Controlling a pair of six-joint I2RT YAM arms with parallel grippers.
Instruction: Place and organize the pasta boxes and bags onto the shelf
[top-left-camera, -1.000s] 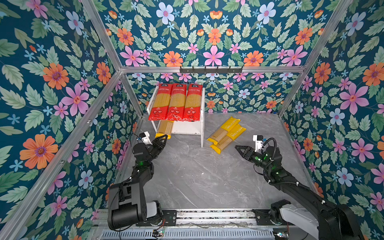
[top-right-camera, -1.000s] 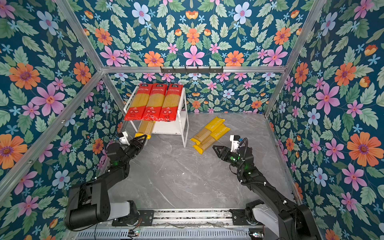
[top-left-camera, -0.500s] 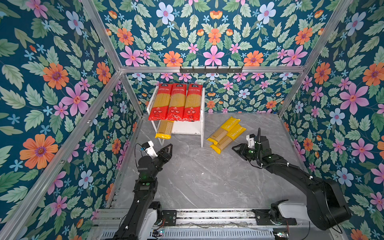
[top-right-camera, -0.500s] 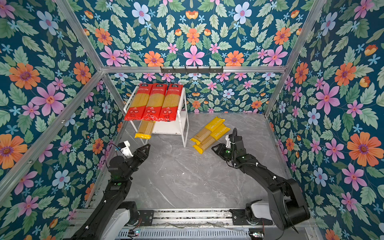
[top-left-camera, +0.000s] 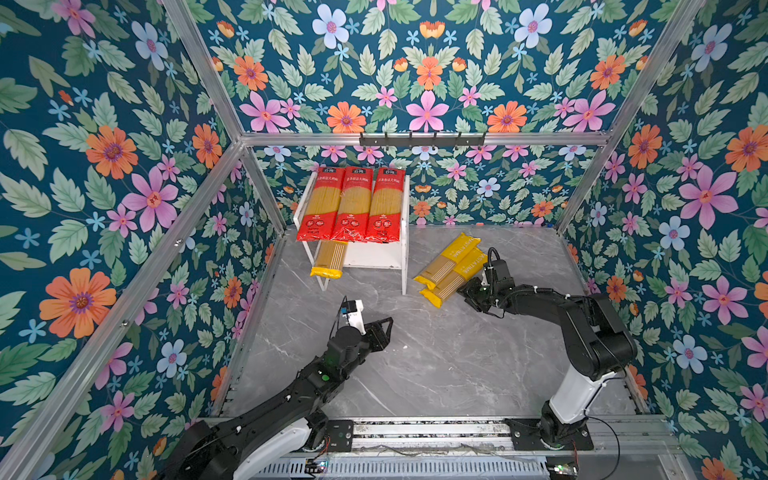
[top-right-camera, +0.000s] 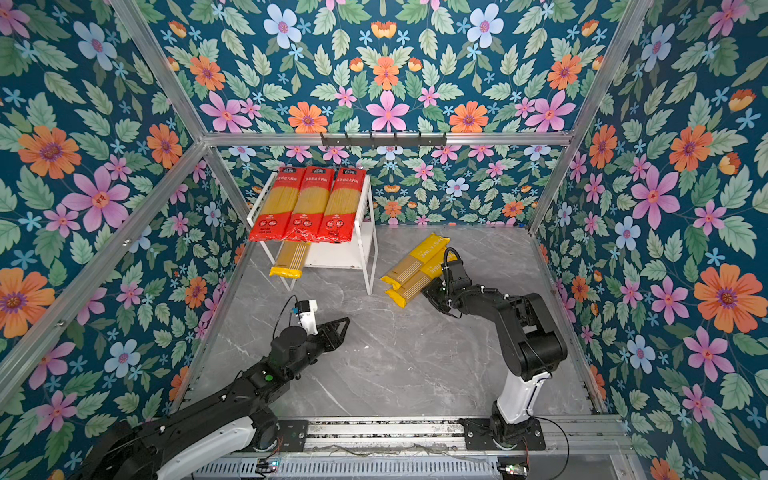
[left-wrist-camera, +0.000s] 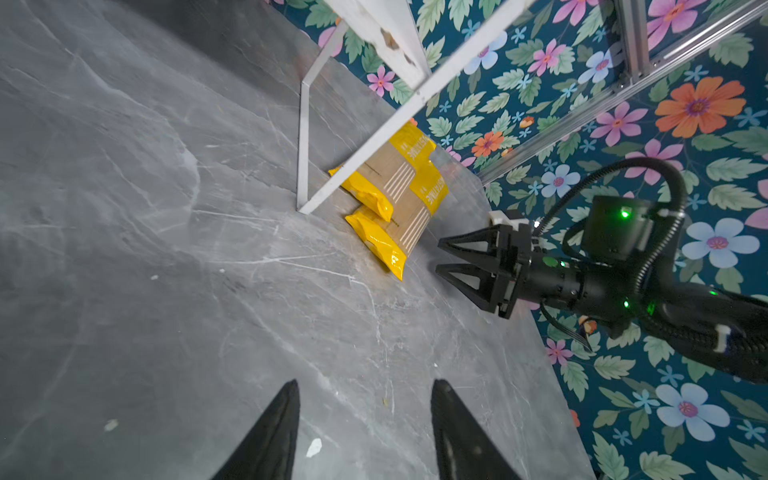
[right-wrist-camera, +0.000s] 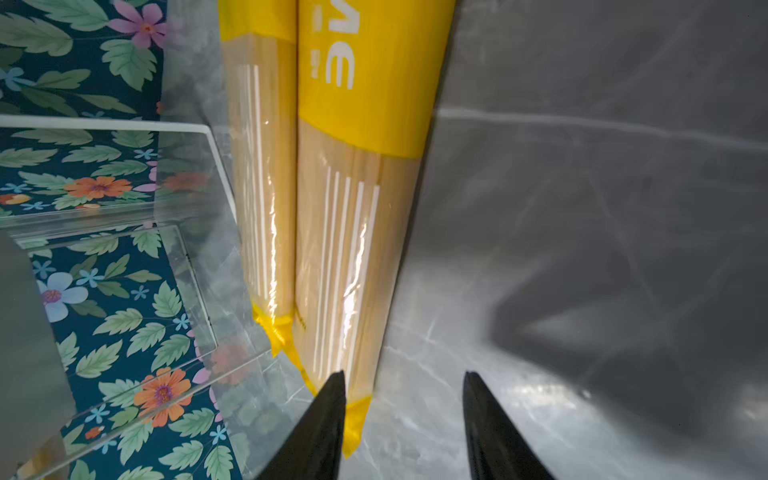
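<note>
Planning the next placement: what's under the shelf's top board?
One yellow pack lies at the lower board's left, near end sticking out. The red packs above hide its far end.

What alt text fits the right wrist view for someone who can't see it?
Two yellow spaghetti packs lie side by side on the grey marble table, stretching away from the right gripper, whose open jaws hold nothing; one fingertip overlaps one pack's end. A thin white shelf leg and floral wall show beside them.

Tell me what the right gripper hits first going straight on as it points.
Probably the end of the nearer yellow pack; the right gripper, jaws open, sits off-centre to it, so one jaw likely touches first.
</note>
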